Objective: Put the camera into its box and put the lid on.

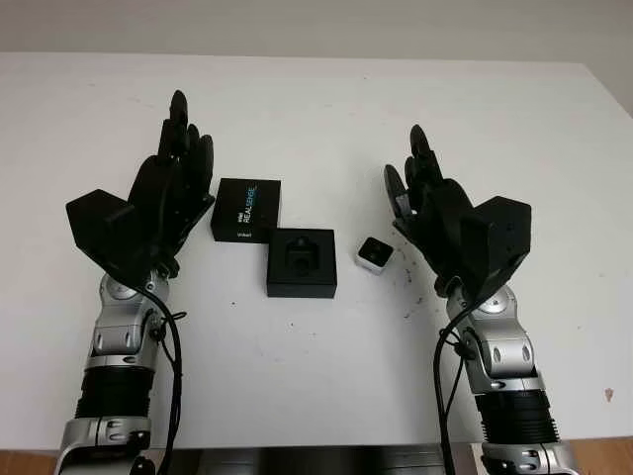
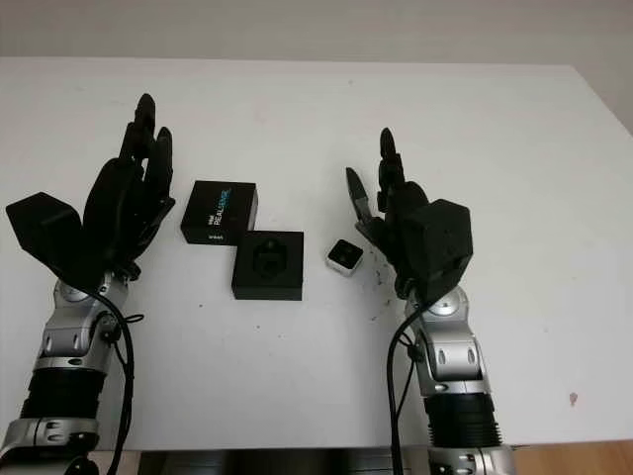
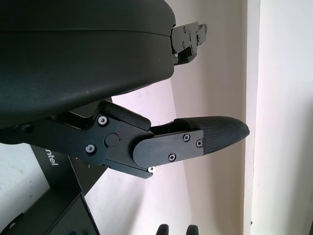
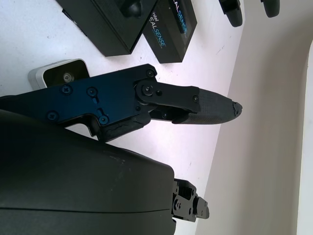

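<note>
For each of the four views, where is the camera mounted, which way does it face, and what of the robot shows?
Left eye view: head, looking down at the table; open left hand and right hand flank box, lid, camera.
Right eye view: same scene, slightly shifted.
Left wrist view: beside the left hand's shell, fingers; lid corner.
Right wrist view: beside the right hand's shell; camera, box, lid.
Shared: both wrist views catch the lid.
</note>
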Controlling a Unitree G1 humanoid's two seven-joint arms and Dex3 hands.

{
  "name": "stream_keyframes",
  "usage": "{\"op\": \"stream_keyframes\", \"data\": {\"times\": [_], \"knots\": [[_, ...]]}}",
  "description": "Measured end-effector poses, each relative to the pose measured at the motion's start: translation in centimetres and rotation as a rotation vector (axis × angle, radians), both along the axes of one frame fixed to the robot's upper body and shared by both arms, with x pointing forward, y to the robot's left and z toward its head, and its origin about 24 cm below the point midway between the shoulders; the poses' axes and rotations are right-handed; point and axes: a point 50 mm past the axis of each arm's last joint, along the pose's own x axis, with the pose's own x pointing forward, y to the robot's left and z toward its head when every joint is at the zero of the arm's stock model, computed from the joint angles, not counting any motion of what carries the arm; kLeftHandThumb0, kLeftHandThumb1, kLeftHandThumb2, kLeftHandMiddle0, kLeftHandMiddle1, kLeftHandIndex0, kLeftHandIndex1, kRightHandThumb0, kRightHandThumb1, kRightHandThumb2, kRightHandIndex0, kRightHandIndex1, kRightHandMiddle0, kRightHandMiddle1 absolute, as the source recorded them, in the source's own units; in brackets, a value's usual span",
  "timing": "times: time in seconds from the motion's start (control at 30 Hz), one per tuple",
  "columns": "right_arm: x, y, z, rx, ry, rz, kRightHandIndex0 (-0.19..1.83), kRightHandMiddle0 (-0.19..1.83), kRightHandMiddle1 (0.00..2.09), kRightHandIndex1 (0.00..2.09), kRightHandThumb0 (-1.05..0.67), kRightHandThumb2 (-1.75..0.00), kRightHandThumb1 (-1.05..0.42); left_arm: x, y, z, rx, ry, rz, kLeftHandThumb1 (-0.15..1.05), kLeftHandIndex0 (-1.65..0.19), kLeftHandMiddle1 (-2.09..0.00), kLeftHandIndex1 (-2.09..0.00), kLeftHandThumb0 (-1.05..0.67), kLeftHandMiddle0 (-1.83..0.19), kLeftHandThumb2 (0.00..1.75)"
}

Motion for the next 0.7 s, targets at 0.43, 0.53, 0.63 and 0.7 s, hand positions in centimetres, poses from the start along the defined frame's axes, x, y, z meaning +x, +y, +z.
{"op": "stream_keyframes", "data": {"times": [0.43,0.53,0.63,0.7], "knots": [[0.0,-0.3,0.0,-0.004,0.009,0.010,-0.19,-0.18,0.05,0.04,-0.68,-0.50,-1.05,0.0,-0.1,-0.1,-0.009,0.001,0.006,1.05,0.19,0.00,0.00,-0.74,0.19,0.58],[0.2,-1.2,0.9,-0.043,-0.031,0.016,-0.06,-0.05,0.11,0.10,-0.67,-0.35,-1.05,0.0,-0.1,-0.1,-0.009,0.002,0.006,1.05,0.19,0.00,0.00,-0.74,0.19,0.59],[0.8,-2.8,3.9,-0.173,-0.138,0.056,0.08,0.08,0.18,0.15,-0.61,-0.12,-1.03,0.0,-0.1,-0.2,-0.009,0.004,0.007,1.05,0.19,0.00,0.00,-0.74,0.19,0.59],[1.1,-3.6,6.4,-0.280,-0.222,0.095,0.17,0.15,0.22,0.18,-0.57,-0.05,-0.95,0.0,-0.1,-0.2,-0.009,0.004,0.006,1.05,0.19,0.00,0.00,-0.74,0.19,0.59]]}}
